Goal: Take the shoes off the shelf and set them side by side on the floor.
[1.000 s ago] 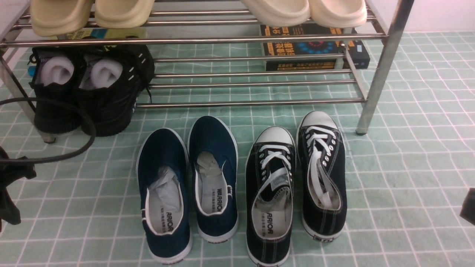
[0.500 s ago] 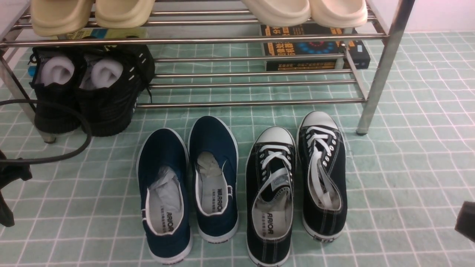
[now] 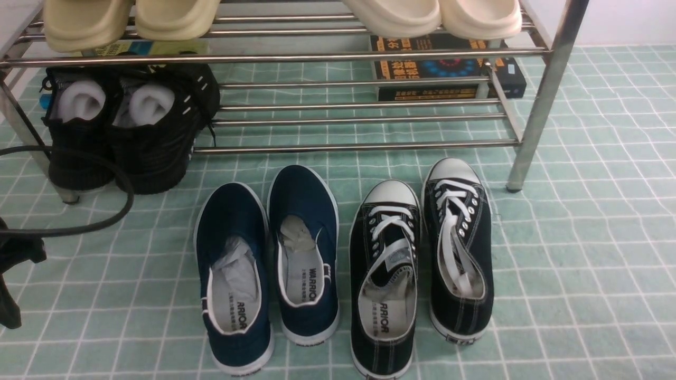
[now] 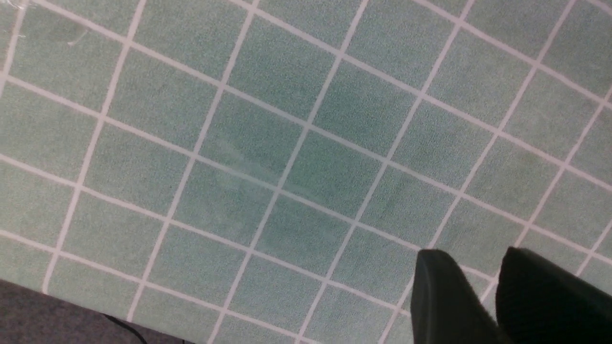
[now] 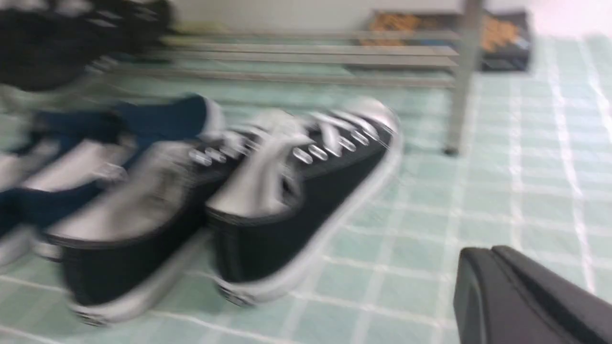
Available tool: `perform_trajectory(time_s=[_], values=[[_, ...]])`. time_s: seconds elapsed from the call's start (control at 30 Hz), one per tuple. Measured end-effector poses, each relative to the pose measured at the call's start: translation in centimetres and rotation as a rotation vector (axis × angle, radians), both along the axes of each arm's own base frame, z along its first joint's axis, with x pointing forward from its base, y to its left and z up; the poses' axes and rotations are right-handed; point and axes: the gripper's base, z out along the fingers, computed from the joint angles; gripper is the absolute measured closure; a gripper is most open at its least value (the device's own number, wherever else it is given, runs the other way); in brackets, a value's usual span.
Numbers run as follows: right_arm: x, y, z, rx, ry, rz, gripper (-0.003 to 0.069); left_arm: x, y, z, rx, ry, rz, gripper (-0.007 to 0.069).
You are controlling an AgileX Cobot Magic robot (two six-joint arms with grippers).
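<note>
The two navy-blue slip-on shoes (image 3: 235, 279) (image 3: 303, 253) stand side by side on the pale green gridded floor (image 3: 581, 237), toes toward the silver shelf (image 3: 364, 145), with paper stuffing inside. The blurred right wrist view shows them (image 5: 158, 119) behind the black sneakers. My left gripper (image 4: 471, 260) hangs over bare floor (image 4: 287, 157) with a narrow gap between its fingers and nothing in it. The left arm (image 3: 16, 253) shows at the front view's left edge. Off to the right of the shoes, my right gripper (image 5: 492, 251) is shut and empty, out of the front view.
Black lace-up sneakers with white toe caps (image 3: 385, 279) (image 3: 459, 248) stand right of the navy pair. Black high shoes (image 3: 132, 126) sit on the shelf's lower tier at left, cream slippers (image 3: 433, 16) on top, books (image 3: 449, 71) behind. A black cable (image 3: 105, 163) loops at left.
The right gripper has slid out of the front view at the lower right edge. The left arm and its cable shifted slightly. The shoes have not moved.
</note>
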Motion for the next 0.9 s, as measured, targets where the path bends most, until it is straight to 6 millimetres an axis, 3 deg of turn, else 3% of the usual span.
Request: perform_trajectory(time_s=[0.13,0.43,0.57,0.67,0.77,0.9], values=[[0.2,-0.6,-2.0,-0.026,0.1,-0.126,0.0644,0.0,-0.2,0.0,0.01,0.007,-0.048,0.0417],[0.2,-1.4,-2.1,-0.021,0.131,-0.264,0.0636,0.1,-2.7,-0.1,0.017,0.037,-0.22,0.0427],[0.2,-1.5,-2.1,-0.02,0.132,-0.293,0.0631,-0.1,-5.2,0.6,0.007,0.083,-0.347,0.0543],[0.2,-1.5,-2.1,-0.019,0.132,-0.295,0.0628,-0.2,-7.3,2.5,0.026,0.012,-0.468,0.0614],[0.2,-1.5,-2.1,-0.02,0.133,-0.295,0.0622,-1.9,-9.3,4.8,0.037,-0.096,-0.593,0.0624],[0.2,-1.5,-2.1,-0.02,0.133,-0.295,0.062,-5.7,-10.2,6.6,0.024,-0.209,-0.691,0.0624]])
